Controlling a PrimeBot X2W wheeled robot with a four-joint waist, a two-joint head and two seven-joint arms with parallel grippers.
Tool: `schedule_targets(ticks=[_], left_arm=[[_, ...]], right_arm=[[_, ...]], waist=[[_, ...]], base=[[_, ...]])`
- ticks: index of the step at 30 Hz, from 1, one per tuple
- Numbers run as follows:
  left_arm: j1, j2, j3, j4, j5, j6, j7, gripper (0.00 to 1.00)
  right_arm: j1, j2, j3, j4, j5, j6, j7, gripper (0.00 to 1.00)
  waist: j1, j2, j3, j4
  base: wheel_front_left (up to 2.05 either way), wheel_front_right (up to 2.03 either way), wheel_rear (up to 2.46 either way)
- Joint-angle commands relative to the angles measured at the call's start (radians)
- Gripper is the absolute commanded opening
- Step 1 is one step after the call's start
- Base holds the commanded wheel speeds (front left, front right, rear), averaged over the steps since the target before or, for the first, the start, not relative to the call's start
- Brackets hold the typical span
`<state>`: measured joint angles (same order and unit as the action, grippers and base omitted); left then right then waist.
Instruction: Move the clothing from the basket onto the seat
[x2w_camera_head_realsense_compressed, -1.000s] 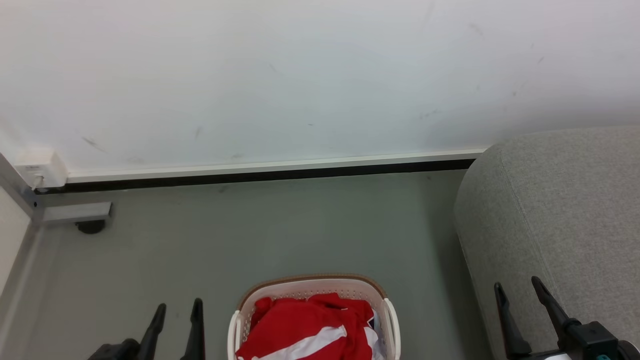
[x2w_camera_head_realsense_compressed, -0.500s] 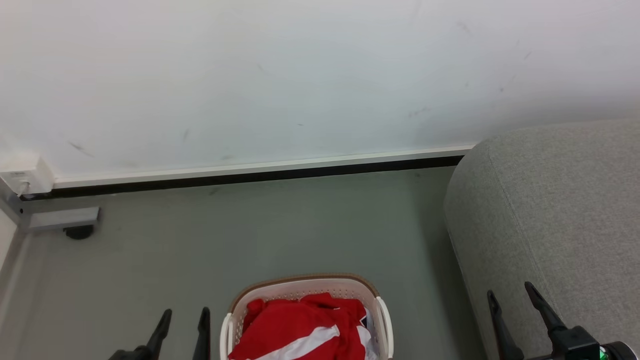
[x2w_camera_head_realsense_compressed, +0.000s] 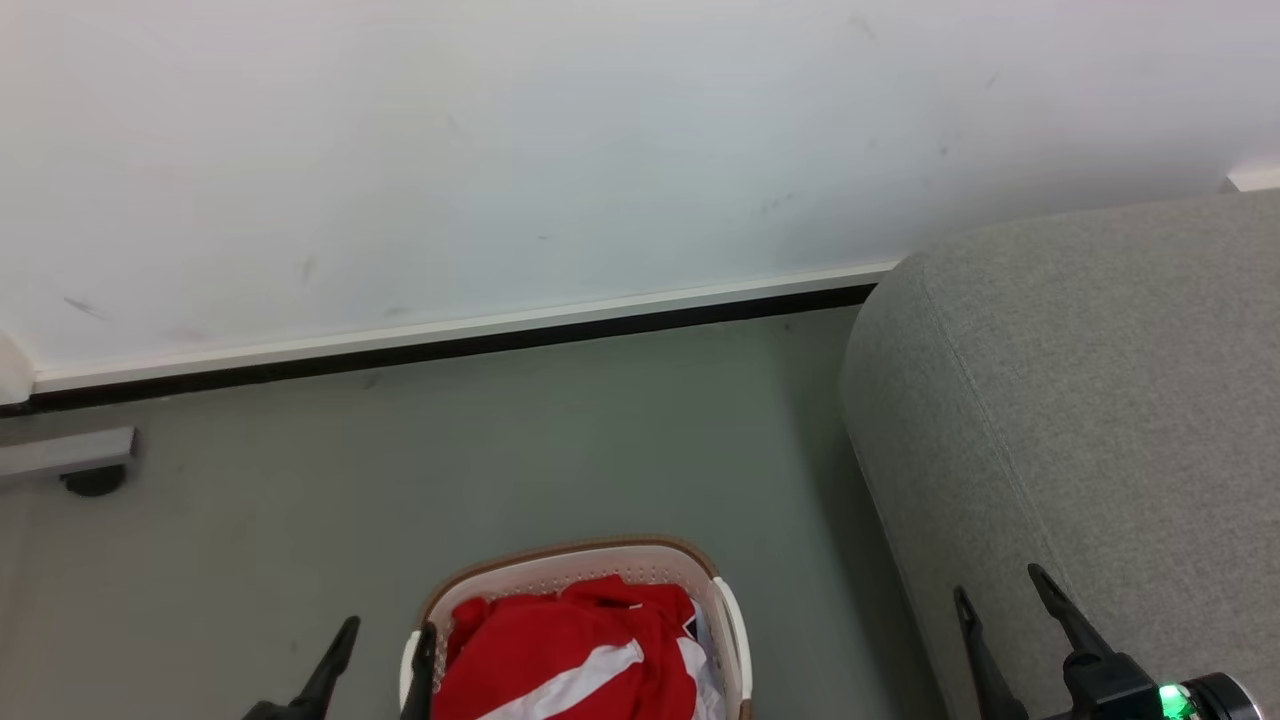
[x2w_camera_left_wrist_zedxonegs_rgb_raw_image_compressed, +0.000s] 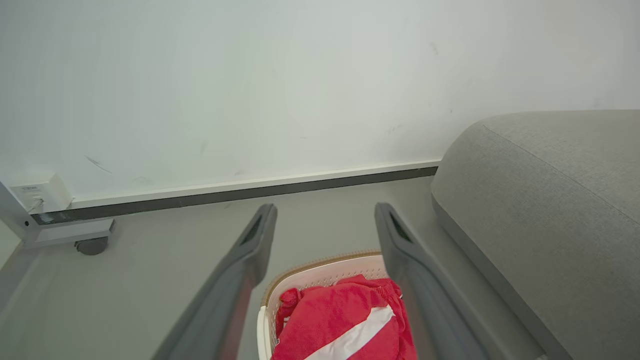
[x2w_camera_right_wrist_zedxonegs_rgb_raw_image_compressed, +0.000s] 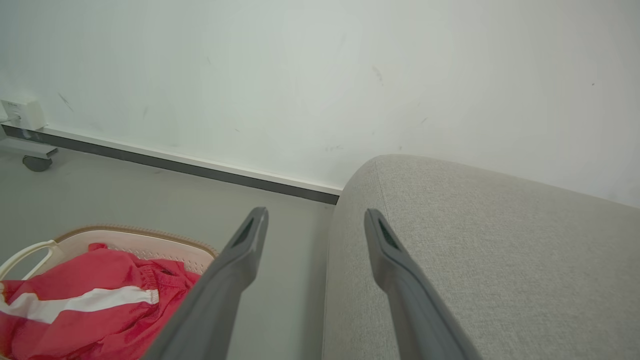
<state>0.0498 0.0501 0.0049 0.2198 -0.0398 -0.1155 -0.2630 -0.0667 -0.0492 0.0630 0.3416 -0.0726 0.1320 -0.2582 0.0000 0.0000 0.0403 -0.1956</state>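
The left gripper (x2w_camera_head_realsense_compressed: 389, 632) is wide open and holds nothing. Just to its right sits the basket (x2w_camera_head_realsense_compressed: 560, 553), close beside it; I cannot tell if they touch. The red clothing (x2w_camera_head_realsense_compressed: 545, 655) with a white stripe lies piled inside the basket. Further right is the big grey seat (x2w_camera_head_realsense_compressed: 1080, 400). The right gripper (x2w_camera_head_realsense_compressed: 998, 585) is wide open too, empty, with the seat's side right ahead of it.

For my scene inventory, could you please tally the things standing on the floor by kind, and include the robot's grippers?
Basket: 1
Sofa: 1
Heap of red clothing: 1 (garments within cannot be counted)
Caster wheel: 1
Grippers: 2, the left gripper and the right gripper, both open
Total: 6
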Motion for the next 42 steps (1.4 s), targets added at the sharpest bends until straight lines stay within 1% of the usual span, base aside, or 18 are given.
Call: schedule_targets(ticks=[1,7,13,14,17,22,26,30,33,36,42], left_arm=[[-0.006,0.013,-0.001,0.003,0.016,-0.005,-0.002,1.0],[-0.062,0.039,-0.019,0.017,0.026,-0.009,-0.002,1.0],[-0.174,0.088,-0.077,0.086,0.05,-0.014,-0.002,1.0],[-0.174,0.088,-0.077,0.086,0.05,-0.014,-0.002,1.0],[-0.252,0.12,-0.116,0.146,0.071,-0.015,-0.002,1.0],[-0.4,0.166,-0.21,0.295,0.092,-0.014,0.016,1.0],[-0.506,0.2,-0.272,0.381,0.103,-0.015,0.062,1.0],[-0.594,0.238,-0.311,0.469,0.12,-0.015,0.149,1.0],[-0.641,0.263,-0.32,0.537,0.131,-0.015,0.236,1.0],[-0.684,0.283,-0.331,0.576,0.122,-0.015,0.288,1.0],[-0.76,0.292,-0.417,0.646,0.09,-0.015,0.324,1.0]], right_arm=[[-0.015,0.001,0.004,-0.002,-0.003,-0.002,-0.007,1.0],[-0.048,0.001,0.034,-0.032,0.037,-0.002,-0.007,1.0],[-0.098,0.001,0.063,-0.078,0.083,-0.002,-0.004,1.0],[-0.098,0.001,0.063,-0.078,0.083,-0.002,-0.004,1.0],[-0.132,0.001,0.083,-0.109,0.109,-0.002,-0.004,1.0],[-0.179,0.001,0.104,-0.147,0.161,-0.002,-0.004,1.0],[-0.211,0.002,0.119,-0.18,0.193,-0.002,-0.004,1.0],[-0.24,0.001,0.129,-0.207,0.23,-0.002,-0.004,1.0],[-0.248,0.001,0.134,-0.219,0.245,-0.002,-0.004,1.0],[-0.266,0.001,0.138,-0.231,0.263,-0.002,-0.004,1.0],[-0.266,0.001,0.105,-0.255,0.269,-0.002,-0.005,1.0]], waist=[[0.0,0.0,0.018,-0.02],[0.0,0.0,0.09,-0.069],[0.0,0.0,0.206,-0.118],[0.0,0.0,0.206,-0.118],[0.0,0.0,0.285,-0.146],[0.0,0.0,0.407,-0.187],[0.0,0.0,0.498,-0.22],[0.0,0.0,0.572,-0.25],[0.0,0.0,0.62,-0.268],[0.0,0.0,0.669,-0.282],[0.0,0.0,0.74,-0.26]], base=[[0.0,0.0,0.0],[0.0,0.0,0.0],[0.0,0.0,0.0],[0.0,0.0,0.0],[0.0,0.0,0.0],[0.0,0.0,0.0],[0.0,0.0,0.0],[0.0,0.0,0.0],[0.0,0.0,0.0],[0.0,0.0,0.0],[0.06,0.06,0.06]])
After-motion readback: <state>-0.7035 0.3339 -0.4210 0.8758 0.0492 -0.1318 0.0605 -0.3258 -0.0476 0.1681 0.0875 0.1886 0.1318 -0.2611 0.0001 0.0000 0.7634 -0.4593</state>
